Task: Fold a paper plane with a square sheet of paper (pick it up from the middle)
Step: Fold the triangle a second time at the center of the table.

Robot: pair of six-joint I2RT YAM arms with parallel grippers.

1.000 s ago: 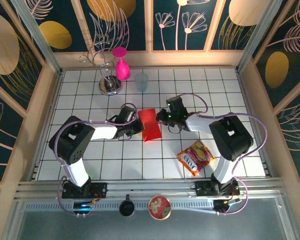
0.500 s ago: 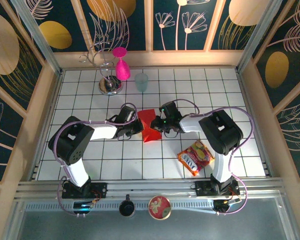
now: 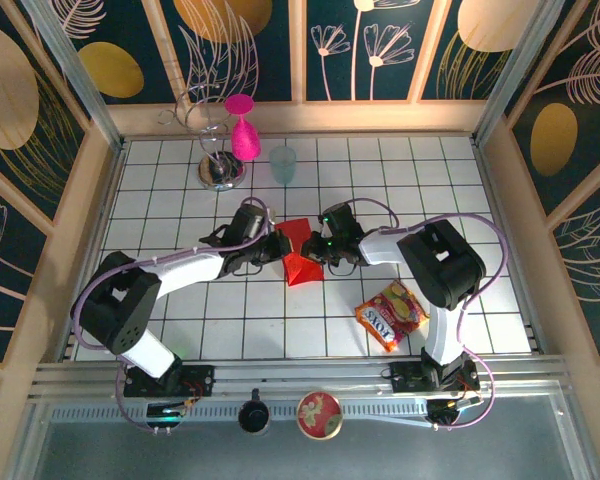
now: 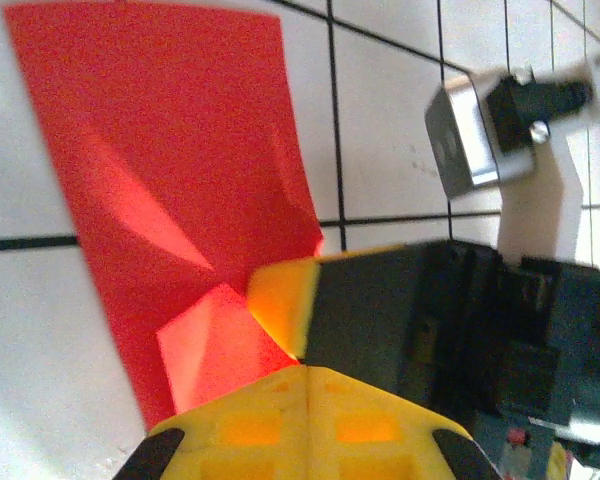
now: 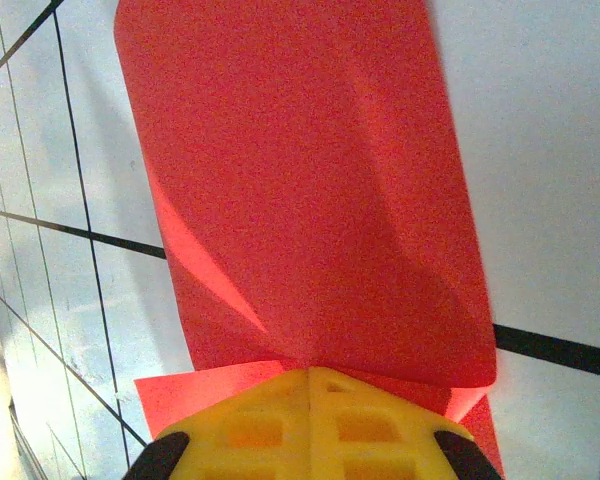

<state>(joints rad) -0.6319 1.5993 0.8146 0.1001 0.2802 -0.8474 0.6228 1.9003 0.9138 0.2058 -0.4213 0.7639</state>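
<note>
The white tiled tabletop (image 3: 180, 300) carried everything, and both arms reached in toward its middle from either side. Well behind them stood a pink goblet (image 3: 243, 135) on a wire stand (image 3: 218, 168) and a pale cup (image 3: 283, 163). A snack packet (image 3: 390, 315) lay near the right arm's base, apart from the work.

The red sheet of paper (image 3: 298, 255) lay between the two hands at the centre of the grid, already partly folded. The left wrist view showed diagonal creases and a lighter flap on it (image 4: 170, 200). The right wrist view showed an upper layer bowing up off a lower one (image 5: 300, 190).

The left hand (image 3: 272, 248) had its fingers pressed together, and its tip was held above the sheet. The right hand (image 3: 318, 246) was likewise pressed together at the opposite edge. I could not tell whether any paper was caught between its fingers.

The likeliest trouble, as I judged it, was slip. Thin paper on smooth tile could skate under a sideways push, so the crease would land crooked. The bowed layer looked springy and might pop open once pressure eased. The two hands were also just beside each other, so a careless sweep could knock them together or drag and tear the sheet.
</note>
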